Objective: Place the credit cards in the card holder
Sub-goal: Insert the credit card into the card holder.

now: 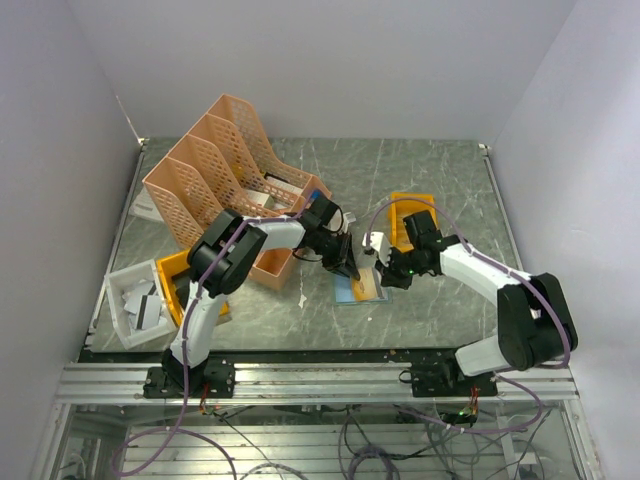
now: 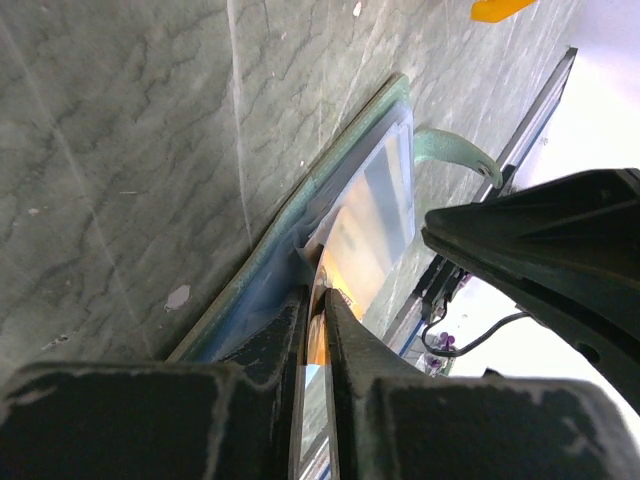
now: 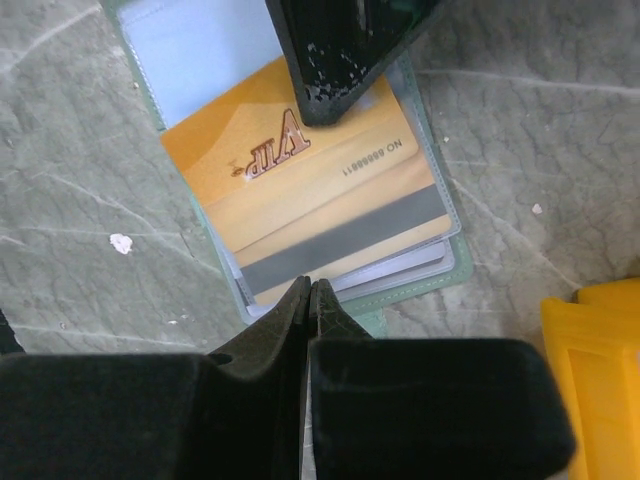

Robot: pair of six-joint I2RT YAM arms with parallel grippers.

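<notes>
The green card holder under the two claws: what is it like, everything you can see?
The grey-green, soft-looking folding card holder lies open and flat on the dark marbled table. Inside it are clear plastic sleeves, and a gold plastic VIP card lies over them. A curved strap sticks out from one edge. The left claw pinches the card's edge above the holder. The right claw, closed, meets the holder's near edge, though whether it grips the holder is unclear.

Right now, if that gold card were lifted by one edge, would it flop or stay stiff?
Probably stiff: the gold card is held flat and straight-edged over the card holder. Likely slippery, its face looks glossy. Likely light, being so thin in the left tool.
</notes>
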